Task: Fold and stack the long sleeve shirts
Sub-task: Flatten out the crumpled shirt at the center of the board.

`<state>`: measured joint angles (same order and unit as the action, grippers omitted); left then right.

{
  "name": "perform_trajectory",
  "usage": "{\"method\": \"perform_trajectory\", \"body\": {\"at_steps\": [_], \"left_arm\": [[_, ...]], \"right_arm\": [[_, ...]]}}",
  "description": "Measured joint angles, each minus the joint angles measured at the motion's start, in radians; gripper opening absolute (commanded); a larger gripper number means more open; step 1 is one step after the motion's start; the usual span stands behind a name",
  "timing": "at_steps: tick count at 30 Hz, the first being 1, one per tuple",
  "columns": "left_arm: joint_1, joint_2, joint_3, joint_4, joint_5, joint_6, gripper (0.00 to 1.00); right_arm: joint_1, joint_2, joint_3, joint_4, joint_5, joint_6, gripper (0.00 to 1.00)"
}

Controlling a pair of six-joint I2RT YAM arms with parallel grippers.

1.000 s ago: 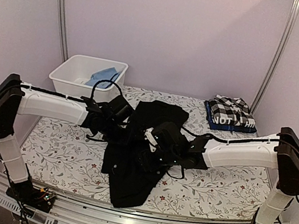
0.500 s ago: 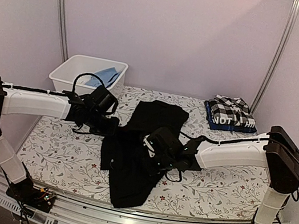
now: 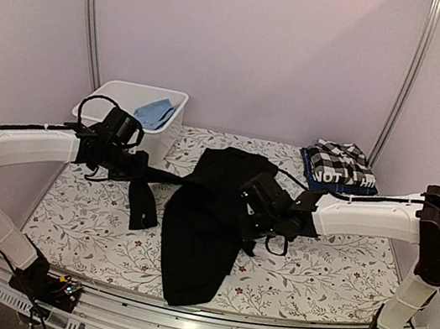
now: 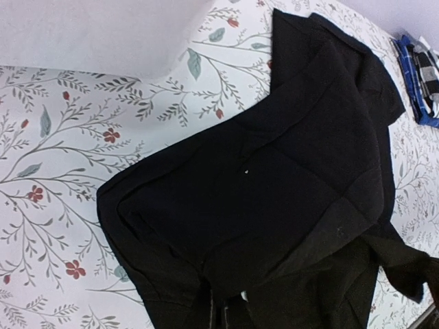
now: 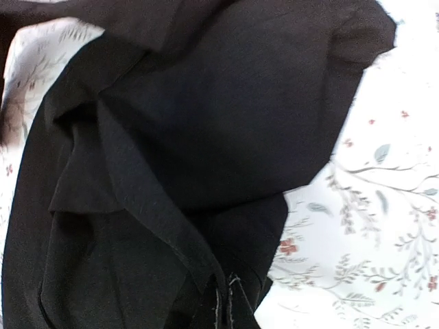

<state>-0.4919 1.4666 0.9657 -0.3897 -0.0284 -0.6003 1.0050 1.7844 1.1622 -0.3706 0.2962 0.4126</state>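
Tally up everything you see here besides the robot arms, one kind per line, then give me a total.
black shirt, spread out: 1
checked shirt, folded: 1
dark shirt with white lettering, folded: 1
white bin: 1
blue cloth in the bin: 1
Total: 5

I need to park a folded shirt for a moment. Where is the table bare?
The table is bare at its near-left corner, between left arm and black shirt, and near right, between it and the right arm. Crowded: the centre, white bin far left, folded stack far right.
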Motion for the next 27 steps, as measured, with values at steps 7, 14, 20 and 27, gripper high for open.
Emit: {"method": "perform_trajectory", "body": {"at_steps": [7, 14, 20, 27], "left_arm": [[0.101, -0.019, 0.000, -0.015, 0.037, 0.035, 0.00], [0.194, -0.019, 0.023, -0.050, 0.077, 0.075, 0.00], [0.256, -0.017, 0.077, -0.069, 0.101, 0.104, 0.00], [0.321, -0.007, 0.095, -0.096, 0.117, 0.124, 0.00]], "right_arm": [[-0.197, -0.199, -0.026, -0.076, 0.089, 0.009, 0.00], [-0.505, -0.327, -0.021, -0.149, 0.139, -0.043, 0.00], [-0.724, -0.339, 0.147, -0.171, 0.139, -0.128, 0.00], [-0.830, -0.166, 0.486, -0.153, 0.130, -0.234, 0.00]]}}
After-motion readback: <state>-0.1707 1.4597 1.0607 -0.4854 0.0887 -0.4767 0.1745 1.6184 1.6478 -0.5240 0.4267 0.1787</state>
